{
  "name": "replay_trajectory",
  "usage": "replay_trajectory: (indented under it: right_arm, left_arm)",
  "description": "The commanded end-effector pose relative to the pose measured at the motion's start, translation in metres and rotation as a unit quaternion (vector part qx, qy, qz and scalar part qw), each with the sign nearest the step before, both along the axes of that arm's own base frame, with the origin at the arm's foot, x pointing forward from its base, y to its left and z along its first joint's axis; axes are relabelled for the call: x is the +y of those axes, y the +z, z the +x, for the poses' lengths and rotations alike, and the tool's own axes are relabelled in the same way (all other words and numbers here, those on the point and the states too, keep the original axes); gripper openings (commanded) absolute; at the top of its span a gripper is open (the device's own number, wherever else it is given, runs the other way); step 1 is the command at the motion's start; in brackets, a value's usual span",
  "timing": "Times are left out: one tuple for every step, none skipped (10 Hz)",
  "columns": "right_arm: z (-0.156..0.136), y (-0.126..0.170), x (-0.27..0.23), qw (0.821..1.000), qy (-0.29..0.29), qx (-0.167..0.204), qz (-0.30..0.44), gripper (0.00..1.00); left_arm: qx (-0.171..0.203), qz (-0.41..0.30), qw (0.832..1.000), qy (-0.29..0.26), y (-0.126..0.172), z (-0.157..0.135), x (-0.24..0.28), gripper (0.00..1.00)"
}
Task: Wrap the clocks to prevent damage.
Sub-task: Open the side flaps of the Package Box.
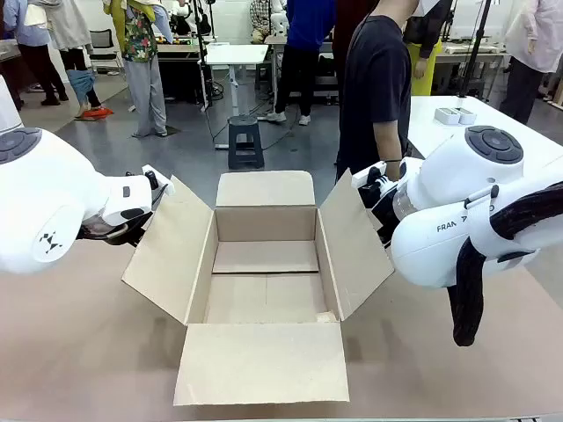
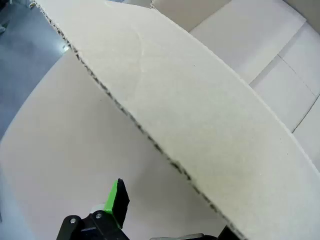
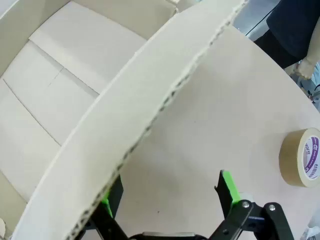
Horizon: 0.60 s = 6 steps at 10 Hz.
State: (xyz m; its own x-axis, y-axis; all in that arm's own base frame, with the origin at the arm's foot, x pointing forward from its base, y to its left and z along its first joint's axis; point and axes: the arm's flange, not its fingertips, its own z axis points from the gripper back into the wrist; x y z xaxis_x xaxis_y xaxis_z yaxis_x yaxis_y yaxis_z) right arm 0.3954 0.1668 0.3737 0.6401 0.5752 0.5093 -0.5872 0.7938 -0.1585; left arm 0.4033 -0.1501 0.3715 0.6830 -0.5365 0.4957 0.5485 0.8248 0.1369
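Fingers (image 2: 118, 200) of the left gripper (image 1: 151, 189) are released and spread, with the corrugated edge of the left flap (image 1: 167, 251) passing just beside the one green finger in sight. The right gripper (image 3: 170, 184) is also released and wide, one finger partly behind the right flap (image 1: 356, 242). An open cardboard box (image 1: 264, 264) sits mid-frame on the brown bench (image 1: 70, 352), its flaps folded outward. A tape roll (image 3: 302, 157) lies at the right edge of the right wrist view. A person (image 1: 378, 79) stands at the upper right of centre.
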Motion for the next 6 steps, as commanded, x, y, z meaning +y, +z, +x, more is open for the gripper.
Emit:
replay_trajectory:
  right_arm:
    - [0.0, 0.0, 0.0, 1.0, 0.0, 0.0, 0.0, 1.0]
    - [0.0, 0.0, 0.0, 1.0, 0.0, 0.0, 0.0, 1.0]
    - [0.0, 0.0, 0.0, 1.0, 0.0, 0.0, 0.0, 1.0]
    - [0.0, 0.0, 0.0, 1.0, 0.0, 0.0, 0.0, 1.0]
    - [0.0, 0.0, 0.0, 1.0, 0.0, 0.0, 0.0, 1.0]
    - [0.0, 0.0, 0.0, 1.0, 0.0, 0.0, 0.0, 1.0]
  left_arm:
    - [0.0, 0.0, 1.0, 0.0, 0.0, -0.0001, 0.0, 1.0]
    - [0.0, 0.0, 1.0, 0.0, 0.0, -0.0001, 0.0, 1.0]
    - [0.0, 0.0, 1.0, 0.0, 0.0, -0.0001, 0.0, 1.0]
    - [0.0, 0.0, 1.0, 0.0, 0.0, -0.0001, 0.0, 1.0]
    - [0.0, 0.0, 1.0, 0.0, 0.0, -0.0001, 0.0, 1.0]
    - [0.0, 0.0, 1.0, 0.0, 0.0, -0.0001, 0.0, 1.0]
